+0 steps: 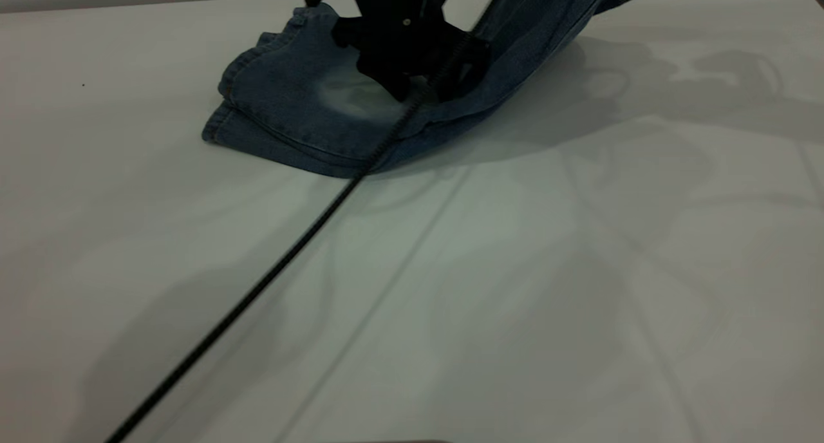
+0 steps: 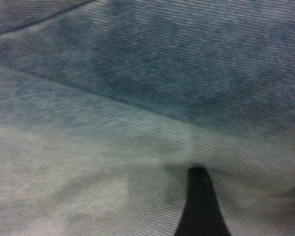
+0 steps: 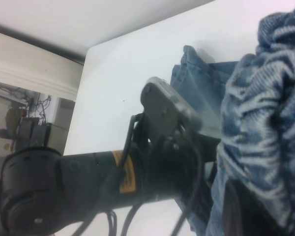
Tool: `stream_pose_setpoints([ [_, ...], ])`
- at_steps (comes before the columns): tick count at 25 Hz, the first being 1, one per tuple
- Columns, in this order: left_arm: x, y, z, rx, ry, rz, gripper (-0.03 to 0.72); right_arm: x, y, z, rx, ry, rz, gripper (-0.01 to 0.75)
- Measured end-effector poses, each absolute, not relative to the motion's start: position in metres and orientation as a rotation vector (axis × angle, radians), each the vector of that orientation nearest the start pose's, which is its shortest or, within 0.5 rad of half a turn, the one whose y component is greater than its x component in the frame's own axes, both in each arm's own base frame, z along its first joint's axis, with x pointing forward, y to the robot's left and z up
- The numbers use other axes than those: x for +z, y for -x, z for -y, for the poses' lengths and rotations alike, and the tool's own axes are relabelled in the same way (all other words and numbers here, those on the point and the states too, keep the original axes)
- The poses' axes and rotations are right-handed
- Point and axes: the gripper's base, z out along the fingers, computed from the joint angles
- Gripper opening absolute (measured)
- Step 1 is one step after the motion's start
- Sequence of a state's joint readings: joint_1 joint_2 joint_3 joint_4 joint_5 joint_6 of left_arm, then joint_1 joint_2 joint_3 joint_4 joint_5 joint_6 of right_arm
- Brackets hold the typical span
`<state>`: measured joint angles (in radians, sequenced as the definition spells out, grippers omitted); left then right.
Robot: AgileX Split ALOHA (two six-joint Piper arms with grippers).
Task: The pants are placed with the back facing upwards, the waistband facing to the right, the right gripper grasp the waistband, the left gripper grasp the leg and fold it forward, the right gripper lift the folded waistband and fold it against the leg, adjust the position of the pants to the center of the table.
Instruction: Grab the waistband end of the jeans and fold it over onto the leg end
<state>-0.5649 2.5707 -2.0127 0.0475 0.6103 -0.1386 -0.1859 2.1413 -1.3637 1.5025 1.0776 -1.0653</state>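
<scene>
The left claw (image 1: 412, 85) presses down on the pants (image 1: 302, 108), which lie folded near the far edge of the tabletop (image 1: 515, 288); its tips are spread part open, though the left wrist view shows only one dark fingertip (image 2: 200, 196) sunk into a pale faded patch of denim. Its long thin cable (image 1: 257, 282) runs from the claw across the bare tabletop toward the near left corner. The right claw (image 3: 246, 206) pinches the gathered elastic waistband (image 3: 265, 113), and in the exterior view that end of the pants rises off the tabletop and leaves the picture at the top, so the claw itself is cut off there. The leg hems (image 1: 225, 118) lie flat, pointing toward the tabletop's left edge, with their stitched borders stacked one on the other. The printed leg cannot be made out. Wide bare white tabletop lies open from the pants to the near edge and to both sides. Beyond the tabletop's far corner, the right wrist view shows a pale wall and dim clutter.
</scene>
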Motion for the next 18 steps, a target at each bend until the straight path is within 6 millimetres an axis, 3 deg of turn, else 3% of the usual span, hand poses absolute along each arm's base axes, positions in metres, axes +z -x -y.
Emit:
stream_pose_setpoints([
  [4,0.091,-0.457,0.286,-0.124,-0.706,-2.622,0.455,0.165,-0.429,-0.001,1.35,-0.096,-2.208,0.076],
  [9,0.136,-0.475,0.264,0.019,-0.709,-2.645,0.455,0.165,-0.429,-0.001,1.35,-0.097,-2.208,0.076],
  [13,0.143,-0.485,0.239,0.119,-0.7,-2.676,0.455,0.165,-0.43,-0.008,1.348,-0.082,-2.217,0.076],
  [18,0.143,-0.5,0.201,0.113,-0.603,-2.741,0.455,0.166,-0.434,-0.026,1.305,-0.027,-2.245,0.076],
])
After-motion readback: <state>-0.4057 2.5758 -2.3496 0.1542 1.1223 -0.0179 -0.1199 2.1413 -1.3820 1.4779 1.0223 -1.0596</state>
